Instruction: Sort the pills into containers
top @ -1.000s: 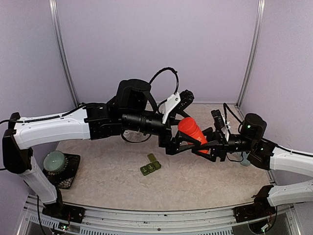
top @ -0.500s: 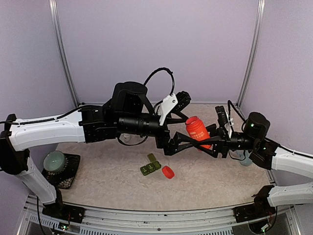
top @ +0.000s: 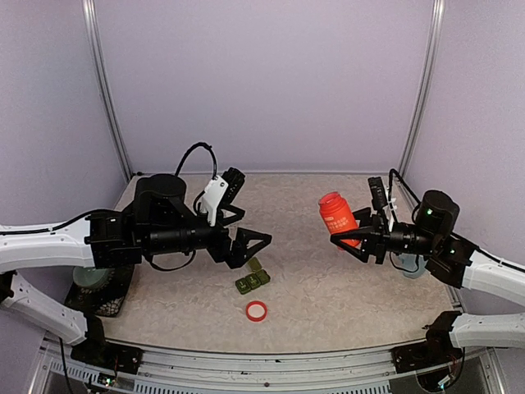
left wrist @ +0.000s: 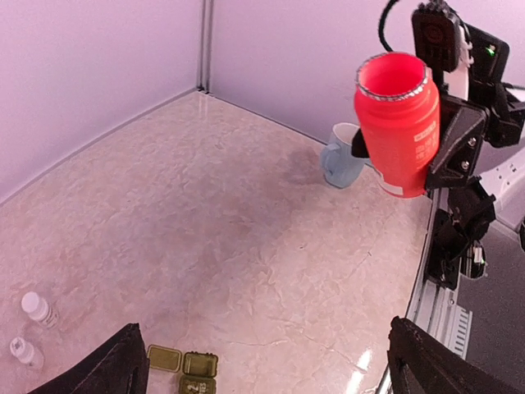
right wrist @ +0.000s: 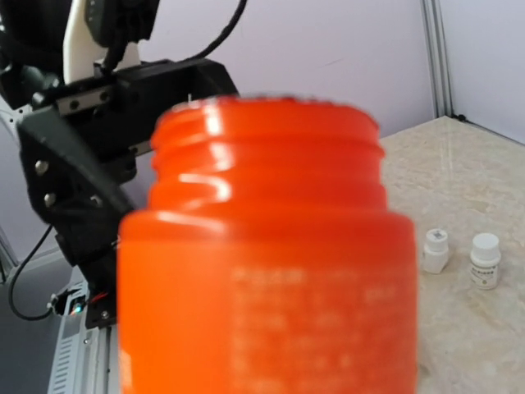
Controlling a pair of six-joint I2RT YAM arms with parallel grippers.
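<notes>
Two sets of jaws to call, R side first. The right gripper (top: pixel 346 232) is closing partway on the orange-red pill bottle (top: pixel 335 213), its fingers (left wrist: pixel 453 141) pinching the lower body from both sides. It is holding the bottle well above the table (top: pixel 328 304), leaning a bit. The bottle's mouth is standing open, threads bare in the R wrist view, and the rim is showing as a clean ring from the L wrist cam.

Over to the left gripper (top: pixel 250 212): jaws are spread as wide as they go, w/ nothing between them. It is hanging over the middle of the table and pointing across at the bottle, well apart from it.

Moving outward, the containers (top: pixel 253 278) are lying flat on the table as a dark green strip of joined squares. They are sitting just beside the L gripper's lower finger in the top view, on the side nearer the arm bases. One lid is prob. standing open on the far end, tho the view is too small to be sure.

The red cap (top: pixel 257 310) is resting on the table near the containers, closer to the front edge, pale inside facing up.

Further out, a pale blue mug (left wrist: pixel 343 156) is sitting behind the R arm near the right wall. Two small white vials (right wrist: pixel 486 260) are standing upright side by side on the table, well apart from the containers. On the far left, a round green thing (top: pixel 90 271) is sitting on a black stand, partly hidden by the L arm.
</notes>
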